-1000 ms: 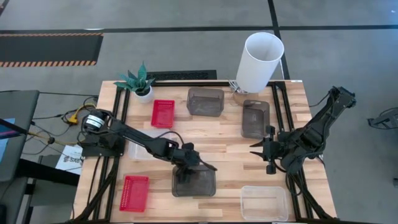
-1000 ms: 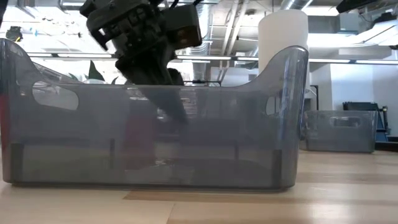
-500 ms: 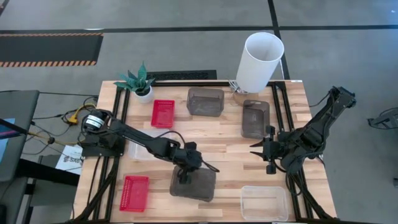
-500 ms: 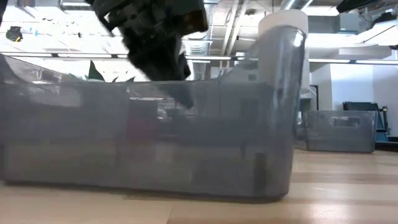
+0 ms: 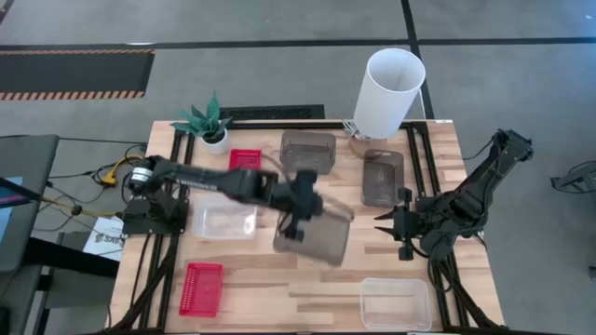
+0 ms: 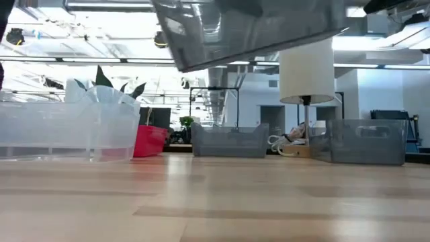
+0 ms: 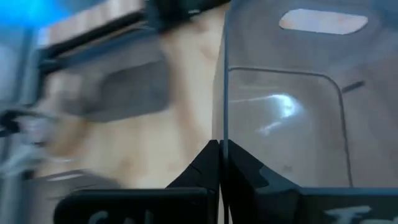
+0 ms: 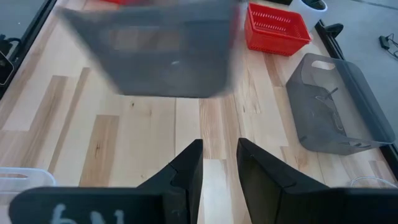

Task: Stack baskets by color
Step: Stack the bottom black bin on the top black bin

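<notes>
My left gripper [image 5: 296, 223] is shut on a dark grey basket [image 5: 317, 240] that hangs tilted above the table's middle. That basket shows at the top of the low view [image 6: 255, 27] and in the right wrist view [image 8: 155, 50]. Two more grey baskets [image 5: 307, 151] [image 5: 382, 177] rest on their bottoms near the far edge. There are two red baskets, one far [image 5: 244, 160] and one near left [image 5: 200, 288]. Two clear baskets stand at left [image 5: 223, 221] and near right [image 5: 396, 302]. My right gripper [image 5: 382, 221] waits open at the right, holding nothing. My left gripper pinches one wall of the grey basket [image 7: 222, 118] between its two fingers, one finger inside the basket and one outside. The fingers slant down from the table's left side. The basket is lifted clear of the table and hangs tilted below and to the right of the fingers.
A tall white cylinder [image 5: 389, 91] stands at the far edge, a small potted plant [image 5: 207, 123] at the far left corner. Bare wood lies along the near middle of the table [image 5: 279, 298] and between the two arms.
My left gripper has risen and gone toward the table's far edge and a little right, rolling as it went. The grey basket, which stood near the front edge, tipped and is now lifted clear and tilted. The clear basket at left has come into view.
</notes>
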### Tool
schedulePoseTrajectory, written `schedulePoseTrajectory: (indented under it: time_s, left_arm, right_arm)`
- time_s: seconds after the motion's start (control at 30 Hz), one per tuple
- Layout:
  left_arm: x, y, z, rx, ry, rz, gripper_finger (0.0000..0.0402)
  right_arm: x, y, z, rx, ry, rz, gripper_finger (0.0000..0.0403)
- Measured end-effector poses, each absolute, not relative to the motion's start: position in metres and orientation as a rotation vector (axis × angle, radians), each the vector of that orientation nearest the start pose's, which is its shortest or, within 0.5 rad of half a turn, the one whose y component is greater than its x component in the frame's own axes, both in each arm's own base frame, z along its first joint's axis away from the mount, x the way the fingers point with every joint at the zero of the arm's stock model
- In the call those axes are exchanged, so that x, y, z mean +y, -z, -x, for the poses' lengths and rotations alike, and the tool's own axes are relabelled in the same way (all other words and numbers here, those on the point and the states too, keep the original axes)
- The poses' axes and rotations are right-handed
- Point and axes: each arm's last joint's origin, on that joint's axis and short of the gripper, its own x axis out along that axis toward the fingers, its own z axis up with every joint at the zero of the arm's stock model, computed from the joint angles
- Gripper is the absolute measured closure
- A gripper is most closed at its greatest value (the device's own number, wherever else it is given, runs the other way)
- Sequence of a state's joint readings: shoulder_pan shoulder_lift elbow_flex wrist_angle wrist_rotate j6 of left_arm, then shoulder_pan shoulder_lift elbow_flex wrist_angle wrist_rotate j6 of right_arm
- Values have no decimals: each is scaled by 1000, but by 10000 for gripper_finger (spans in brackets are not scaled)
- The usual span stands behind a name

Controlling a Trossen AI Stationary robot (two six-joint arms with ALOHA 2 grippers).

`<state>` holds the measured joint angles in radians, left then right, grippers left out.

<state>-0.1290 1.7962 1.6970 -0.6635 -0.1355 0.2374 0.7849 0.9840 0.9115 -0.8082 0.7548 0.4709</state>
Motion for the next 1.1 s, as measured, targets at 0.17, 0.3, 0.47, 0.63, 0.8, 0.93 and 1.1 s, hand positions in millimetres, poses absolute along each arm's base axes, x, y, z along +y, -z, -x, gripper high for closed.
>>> schedulePoseTrajectory:
  time_s: [0.17, 0.3, 0.47, 0.63, 0.8, 0.93, 1.1]
  left_arm:
    - [29, -340, -397, 771, -5, -360, 401]
    - [93, -344, -389, 741, -36, -339, 401]
    - [154, -345, -379, 679, -57, -423, 402]
    - [202, -339, -364, 651, -56, -447, 401]
    - [236, -322, -356, 651, -44, -397, 401]
    - [246, -305, -357, 697, -40, -361, 401]
    - [247, -296, -358, 754, -49, -339, 401]
  right_arm:
    - [113, -297, -141, 612, 119, 157, 282]
    - [113, -297, -141, 612, 118, 158, 282]
    - [112, -297, -141, 616, 100, 229, 282]
    - [109, -297, -143, 619, 111, 253, 282]
    - [104, -296, -146, 633, 141, 263, 282]
    - [99, -295, -148, 652, 171, 269, 282]
    - [94, -295, -150, 660, 195, 277, 282]
